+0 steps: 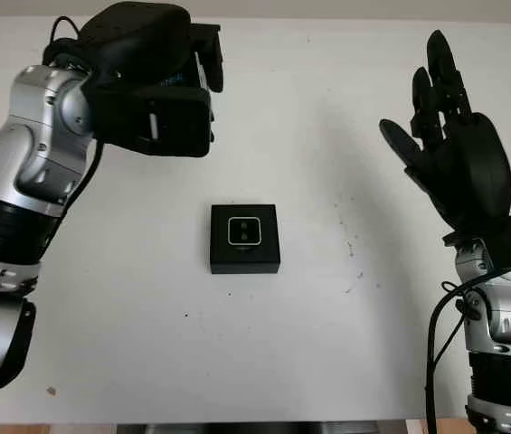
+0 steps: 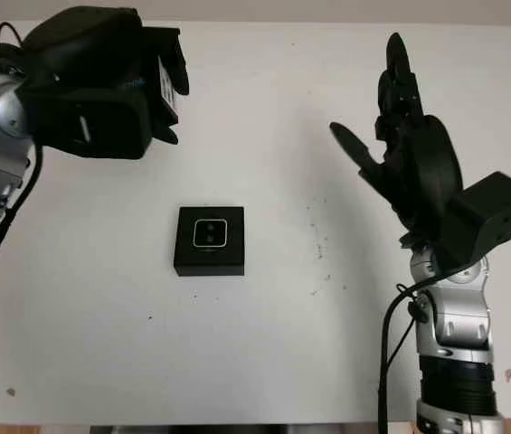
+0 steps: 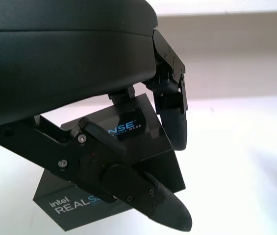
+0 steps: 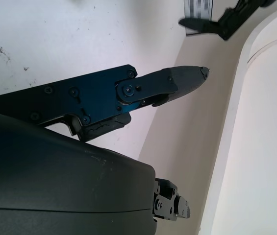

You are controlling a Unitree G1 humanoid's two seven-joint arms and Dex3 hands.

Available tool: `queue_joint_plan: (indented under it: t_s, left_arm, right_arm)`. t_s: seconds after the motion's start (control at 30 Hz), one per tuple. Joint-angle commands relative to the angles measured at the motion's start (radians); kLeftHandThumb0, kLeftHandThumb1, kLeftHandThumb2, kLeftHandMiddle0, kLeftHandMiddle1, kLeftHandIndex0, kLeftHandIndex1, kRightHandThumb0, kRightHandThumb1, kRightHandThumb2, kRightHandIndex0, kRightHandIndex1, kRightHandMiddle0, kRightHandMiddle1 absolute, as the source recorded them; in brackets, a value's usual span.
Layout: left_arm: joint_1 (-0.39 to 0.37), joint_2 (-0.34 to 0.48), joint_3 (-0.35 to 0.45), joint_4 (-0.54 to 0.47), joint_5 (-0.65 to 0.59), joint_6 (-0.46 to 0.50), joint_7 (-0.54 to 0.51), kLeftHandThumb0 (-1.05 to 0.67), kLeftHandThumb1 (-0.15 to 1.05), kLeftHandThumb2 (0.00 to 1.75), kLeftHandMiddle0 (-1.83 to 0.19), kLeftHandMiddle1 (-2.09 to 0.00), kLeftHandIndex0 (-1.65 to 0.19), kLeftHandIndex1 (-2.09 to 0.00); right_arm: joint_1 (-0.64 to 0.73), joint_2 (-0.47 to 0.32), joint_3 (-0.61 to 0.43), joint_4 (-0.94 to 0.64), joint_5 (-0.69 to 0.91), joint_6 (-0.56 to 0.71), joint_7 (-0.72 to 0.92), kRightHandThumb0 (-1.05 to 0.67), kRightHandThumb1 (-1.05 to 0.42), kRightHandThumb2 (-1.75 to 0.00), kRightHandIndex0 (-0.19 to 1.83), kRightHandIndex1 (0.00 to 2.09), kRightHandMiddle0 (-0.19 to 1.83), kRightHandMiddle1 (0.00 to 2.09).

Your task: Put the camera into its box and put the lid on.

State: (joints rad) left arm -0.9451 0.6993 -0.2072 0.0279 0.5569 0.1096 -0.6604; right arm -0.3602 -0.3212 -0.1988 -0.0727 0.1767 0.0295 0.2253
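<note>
Left eye view: the open box (image 1: 244,239), with the camera (image 1: 244,231) lying face up inside, sits squarely mid-surface (image 1: 327,316). Left hand (image 1: 160,95) hovers beyond it, up and to the left, fingers (image 3: 172,120) clamped on the lid (image 3: 143,147). Right hand (image 1: 454,154) is open, raised well to the right.

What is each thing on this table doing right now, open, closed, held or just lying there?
Box: open on the table, lid off, camera seated inside, facing up.
Lid: off the box, held in the air by the left hand.
Left hand: raised above the table, fingers closed on the lid.
Right hand: raised above the table, open, holding nothing.
</note>
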Motion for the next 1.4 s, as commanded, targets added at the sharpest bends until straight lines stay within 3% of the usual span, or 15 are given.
queue_joint_plan:
  t_s: [0.0, 0.13, 0.37, 0.43, 0.57, 0.7, 0.83, 0.93, 1.07, 1.37]
  left_arm:
    - [0.034, 0.025, 0.031, -0.072, -0.041, 0.026, -0.055, -0.17, 0.92, 0.06, -0.44, -1.58, -0.42, -1.22]
    - [0.083, 0.063, 0.051, -0.147, -0.115, -0.001, -0.13, -0.18, 0.95, 0.06, -0.42, -1.66, -0.36, -1.32]
    - [0.17, 0.069, 0.047, -0.286, -0.156, 0.089, -0.192, -0.2, 0.99, 0.06, -0.29, -1.67, -0.26, -1.48]
    - [0.194, 0.059, 0.039, -0.308, -0.153, 0.088, -0.188, -0.22, 0.98, 0.05, -0.28, -1.8, -0.27, -1.52]
    - [0.242, 0.027, 0.035, -0.355, -0.165, 0.11, -0.171, -0.18, 0.96, 0.05, -0.3, -1.81, -0.28, -1.57]
    - [0.272, 0.0, -0.014, -0.396, -0.07, 0.11, -0.112, -0.21, 0.96, 0.05, -0.29, -1.99, -0.28, -1.65]
    - [0.284, -0.051, -0.058, -0.397, -0.014, 0.119, -0.084, -0.18, 0.95, 0.05, -0.3, -1.89, -0.24, -1.64]
    - [0.296, -0.095, -0.087, -0.392, 0.03, 0.13, -0.051, -0.14, 0.95, 0.05, -0.29, -1.84, -0.21, -1.78]
    - [0.309, -0.139, -0.116, -0.391, 0.103, 0.129, 0.0, -0.12, 0.97, 0.06, -0.27, -2.06, -0.18, -1.84]
    - [0.331, -0.225, -0.157, -0.382, 0.161, 0.144, 0.022, -0.14, 0.99, 0.05, -0.35, -2.09, -0.15, -1.88]
  right_arm:
    - [0.011, 0.005, 0.003, -0.022, 0.001, 0.008, -0.003, -0.66, -1.05, -0.12, -0.19, 0.0, -0.18, 0.03]
    - [0.013, 0.005, 0.009, -0.018, -0.001, 0.002, 0.002, -0.65, -1.05, -0.12, -0.19, 0.0, -0.17, 0.04]
    - [0.017, 0.005, 0.017, -0.009, -0.008, -0.004, 0.003, -0.65, -1.05, -0.12, -0.19, 0.0, -0.19, 0.03]
    - [0.019, 0.01, 0.017, -0.016, -0.006, 0.005, -0.003, -0.65, -1.05, -0.12, -0.19, 0.0, -0.19, 0.03]
    - [0.022, 0.013, 0.023, -0.017, -0.019, -0.003, -0.011, -0.66, -1.05, -0.13, -0.19, 0.0, -0.19, 0.03]
    - [0.02, 0.017, 0.027, -0.009, -0.021, -0.014, -0.01, -0.64, -1.05, -0.14, -0.19, 0.0, -0.19, 0.01]
    - [0.018, 0.026, 0.029, -0.012, -0.022, -0.004, -0.02, -0.65, -1.05, -0.12, -0.19, 0.0, -0.19, 0.01]
    - [0.019, 0.031, 0.029, -0.013, -0.018, -0.005, -0.02, -0.64, -1.05, -0.12, -0.19, 0.0, -0.19, 0.0]
    - [0.021, 0.04, 0.027, -0.013, -0.011, -0.008, -0.02, -0.63, -1.05, -0.12, -0.19, 0.0, -0.19, 0.01]
    - [0.025, 0.045, 0.031, -0.018, -0.012, -0.013, -0.015, -0.63, -1.05, -0.12, -0.19, 0.0, -0.19, 0.0]
